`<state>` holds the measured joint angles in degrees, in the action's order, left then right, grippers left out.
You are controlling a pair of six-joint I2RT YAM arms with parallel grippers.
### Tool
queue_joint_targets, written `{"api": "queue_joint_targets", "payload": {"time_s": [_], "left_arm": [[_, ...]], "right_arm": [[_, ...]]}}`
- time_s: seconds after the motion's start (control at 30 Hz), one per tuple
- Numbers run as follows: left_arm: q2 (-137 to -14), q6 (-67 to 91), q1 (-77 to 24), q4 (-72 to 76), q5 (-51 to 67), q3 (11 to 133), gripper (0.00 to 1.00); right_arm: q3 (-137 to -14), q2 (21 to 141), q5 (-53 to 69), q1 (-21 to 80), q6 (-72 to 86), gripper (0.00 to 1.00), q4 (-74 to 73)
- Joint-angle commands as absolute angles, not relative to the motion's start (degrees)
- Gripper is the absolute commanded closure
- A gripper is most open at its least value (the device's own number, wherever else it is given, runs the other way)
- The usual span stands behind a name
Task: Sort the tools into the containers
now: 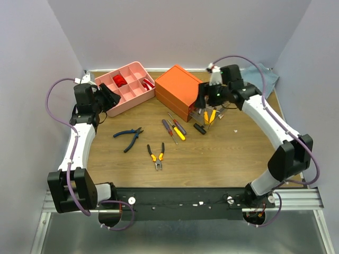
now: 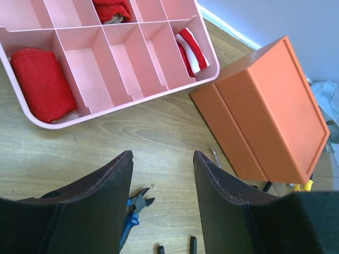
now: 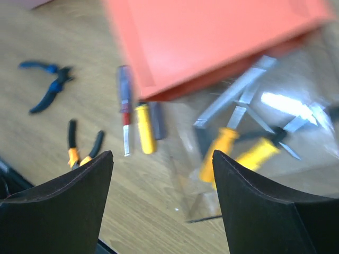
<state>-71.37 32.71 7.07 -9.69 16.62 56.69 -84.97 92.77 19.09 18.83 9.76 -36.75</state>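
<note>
Lying loose on the surface (image 1: pixel 222 153), nearest: orange pliers (image 1: pixel 155 156), blue pliers (image 1: pixel 128 138), screwdrivers (image 1: pixel 175 128). Beyond, both spread apart and empty: left claw (image 2: pixel 161 159) by pink tray (image 2: pixel 132 103), right claw (image 3: pixel 161 159) at orange box (image 2: pixel 270 106), clear drawer (image 3: pixel 185 190) holding yellow-handled tools (image 3: pixel 222 148). Seemingly barely half sorted.

Two containers are standing: one tray (image 1: pixel 130 91), one box (image 1: pixel 180 87). Two pliers are lying about: blue pliers (image 1: pixel 128 138) and orange pliers (image 1: pixel 155 155); yellow-handled tools are in the drawer. Three screwdrivers (image 1: pixel 178 131) are lying together. One cloth (image 1: pixel 265 79) is lying behind
</note>
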Motion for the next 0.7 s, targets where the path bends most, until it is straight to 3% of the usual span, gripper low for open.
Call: {"api": "queue_joint_targets", "payload": {"time_s": [0.0, 0.27, 0.5, 0.67], "left_arm": [[-72.33, 34.36, 7.30, -7.21, 18.63, 56.34, 0.41], [-71.02, 33.57, 7.12, -7.29, 18.46, 55.20, 0.41], [-65.49, 32.87, 7.21, -8.00, 18.90, 51.16, 0.40], [-64.51, 31.90, 7.21, -8.70, 18.90, 49.57, 0.40]], "right_arm": [[-84.47, 88.94, 18.82, 31.88, -3.41, 0.21, -34.12], [-83.93, 102.53, 12.59, 44.55, -6.51, 0.29, -29.89], [-97.90, 118.71, 5.11, 44.56, -7.90, 0.29, -32.34], [-102.04, 123.66, 2.64, 44.56, -9.14, 0.29, -32.60]]}}
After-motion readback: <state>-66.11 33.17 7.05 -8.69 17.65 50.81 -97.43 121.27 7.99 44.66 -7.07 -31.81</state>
